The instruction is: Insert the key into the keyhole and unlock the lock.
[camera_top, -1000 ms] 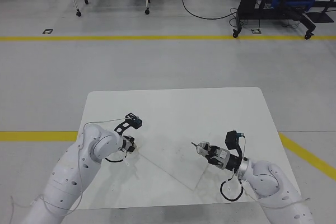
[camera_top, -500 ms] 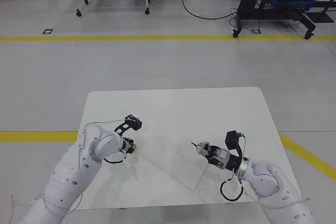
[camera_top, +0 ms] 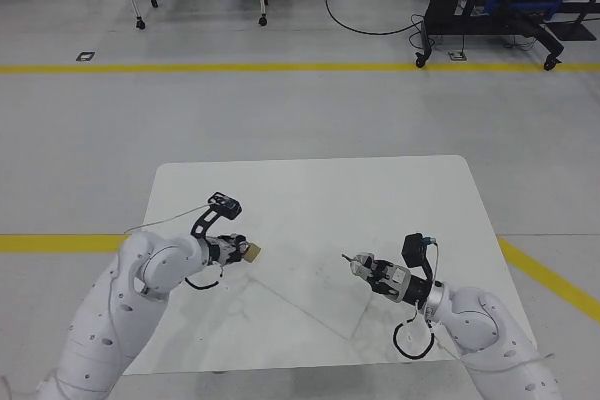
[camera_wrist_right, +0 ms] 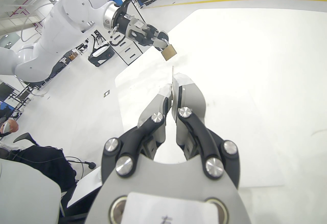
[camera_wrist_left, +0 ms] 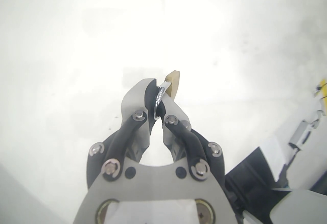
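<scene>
A small brass padlock (camera_top: pixel 249 253) hangs above the white table (camera_top: pixel 380 200), left of centre. My left gripper (camera_wrist_left: pixel 159 97) is shut on its silver shackle (camera_wrist_left: pixel 159 97), and the brass body (camera_wrist_left: pixel 173 83) sticks out past the fingertips. The right wrist view shows the same padlock (camera_wrist_right: pixel 168 52) held by the left gripper (camera_wrist_right: pixel 163 39), clear of the tabletop. My right gripper (camera_top: pixel 358 266) is at the table's front right, shut on a thin silver key (camera_wrist_right: pixel 173 81) whose blade points toward the padlock. A gap of bare table separates key and lock.
The table's near edge (camera_top: pixel 280 370) lies close to both arms. Yellow floor lines (camera_top: pixel 280 68) run beyond the table, and rolling carts (camera_top: pixel 490 30) stand far behind. Desks and cabinets (camera_wrist_right: pixel 127 51) stand in the room past the left arm.
My left arm has lifted and swung its gripper out to the right, bringing the brass padlock up off the table into open sight. The right arm has kept still with the key.
</scene>
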Robot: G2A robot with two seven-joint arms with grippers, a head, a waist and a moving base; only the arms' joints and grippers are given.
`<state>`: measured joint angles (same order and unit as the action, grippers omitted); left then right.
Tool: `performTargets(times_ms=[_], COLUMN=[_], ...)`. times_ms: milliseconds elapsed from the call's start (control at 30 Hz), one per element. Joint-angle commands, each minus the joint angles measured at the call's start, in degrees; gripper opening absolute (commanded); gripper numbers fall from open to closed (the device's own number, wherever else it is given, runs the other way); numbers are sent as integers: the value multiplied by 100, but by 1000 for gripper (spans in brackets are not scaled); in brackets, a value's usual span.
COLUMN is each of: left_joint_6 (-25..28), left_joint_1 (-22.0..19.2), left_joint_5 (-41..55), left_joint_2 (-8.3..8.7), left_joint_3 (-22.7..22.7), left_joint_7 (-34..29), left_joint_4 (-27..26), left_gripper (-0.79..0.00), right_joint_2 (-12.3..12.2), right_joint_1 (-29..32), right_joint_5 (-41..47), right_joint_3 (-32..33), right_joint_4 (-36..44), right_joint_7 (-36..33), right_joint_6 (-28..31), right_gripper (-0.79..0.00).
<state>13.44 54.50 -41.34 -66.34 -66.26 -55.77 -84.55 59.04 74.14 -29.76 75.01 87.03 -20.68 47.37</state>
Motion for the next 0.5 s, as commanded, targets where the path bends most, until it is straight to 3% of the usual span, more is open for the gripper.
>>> performTargets(times_ms=[0, 400, 467], left_joint_6=[69, 107, 67], left_joint_1=[136, 170, 222], left_joint_5=[659, 875, 1160], left_joint_2=[-38, -56, -47], left_joint_3=[27, 67, -97], left_joint_7=[305, 349, 564], left_joint_4=[237, 301, 349], left_gripper=[-785, -785, -785], right_joint_2=[0, 0, 0], right_joint_1=[0, 0, 0], right_joint_5=[0, 0, 0], right_joint_3=[0, 0, 0], right_joint_4=[0, 0, 0], right_joint_7=[0, 0, 0], right_joint_6=[0, 0, 0], right_gripper=[-785, -785, -785])
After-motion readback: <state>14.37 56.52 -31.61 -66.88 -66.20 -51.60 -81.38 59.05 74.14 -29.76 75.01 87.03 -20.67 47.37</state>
